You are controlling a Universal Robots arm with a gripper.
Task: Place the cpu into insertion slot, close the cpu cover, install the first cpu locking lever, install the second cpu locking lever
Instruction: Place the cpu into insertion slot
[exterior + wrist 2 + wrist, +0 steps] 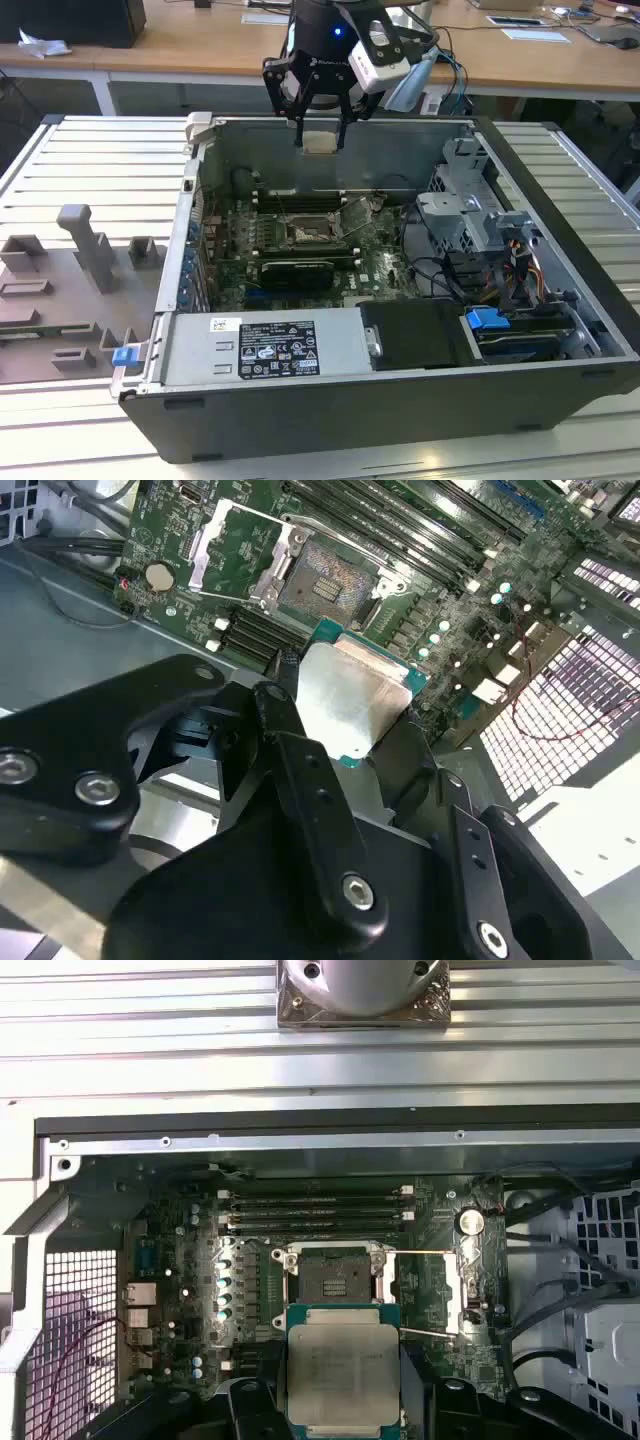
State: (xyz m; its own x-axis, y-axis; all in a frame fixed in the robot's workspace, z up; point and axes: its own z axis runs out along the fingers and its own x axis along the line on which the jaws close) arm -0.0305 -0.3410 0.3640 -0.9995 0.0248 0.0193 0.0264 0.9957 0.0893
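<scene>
The end effector [320, 140] grips the cpu [343, 1370], hiding its sides.

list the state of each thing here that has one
cpu, held by the gripper, not yet in the slot
gripper, shut on the cpu
slot, empty and uncovered
cover, swung open beside the slot
case, open on top

This looks like a robotics lab or electronics workshop. An opened desktop computer case [400, 400] lies on a ribbed metal table [90, 170], with grey moulded fixtures [88, 245] beside it. Wooden desks [200, 55] strewn with papers [537, 35] run behind.
</scene>
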